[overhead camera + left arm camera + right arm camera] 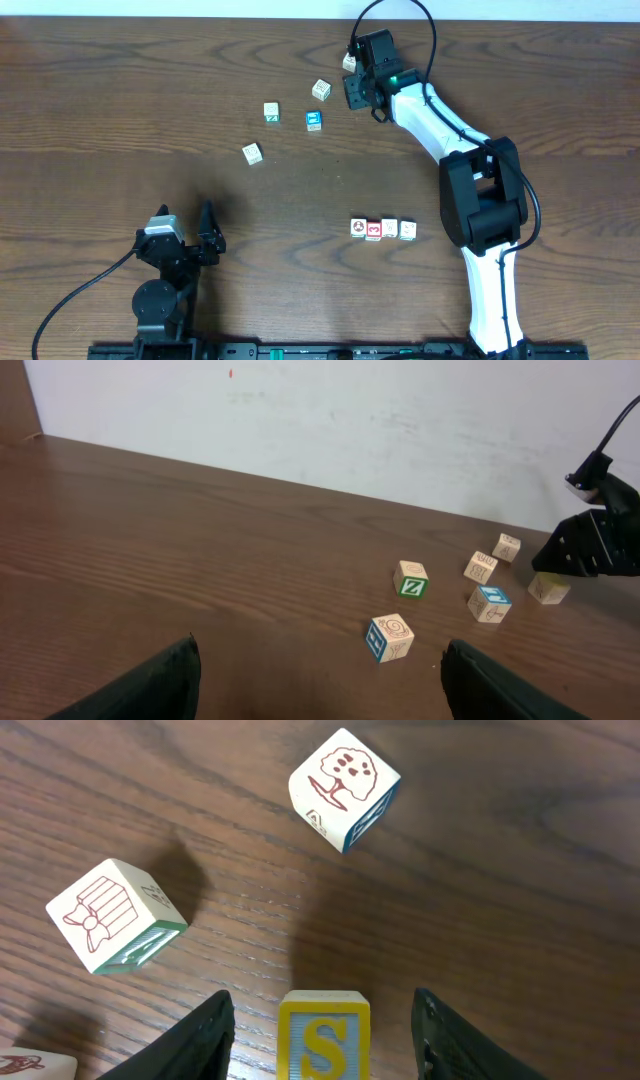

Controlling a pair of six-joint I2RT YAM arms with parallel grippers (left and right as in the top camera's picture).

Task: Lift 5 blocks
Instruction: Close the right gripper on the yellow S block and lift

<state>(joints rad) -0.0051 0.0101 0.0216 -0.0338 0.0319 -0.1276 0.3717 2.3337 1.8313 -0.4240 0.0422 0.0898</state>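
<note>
From where I stand, the right tool is spread astride a small wooden cube with a yellow S face, with a gap on either side, toward the far edge of the brown wooden tabletop. Four small whitish picture cubes sit in a row well apart from it. The left tool gapes wide.

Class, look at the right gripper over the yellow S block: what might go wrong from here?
1. The right gripper stands open astride the S block. If the jaws meet it unevenly, it may twist or pop out.
2. The gift-picture block lies near one finger and may get nudged if the arm shifts sideways.
</note>
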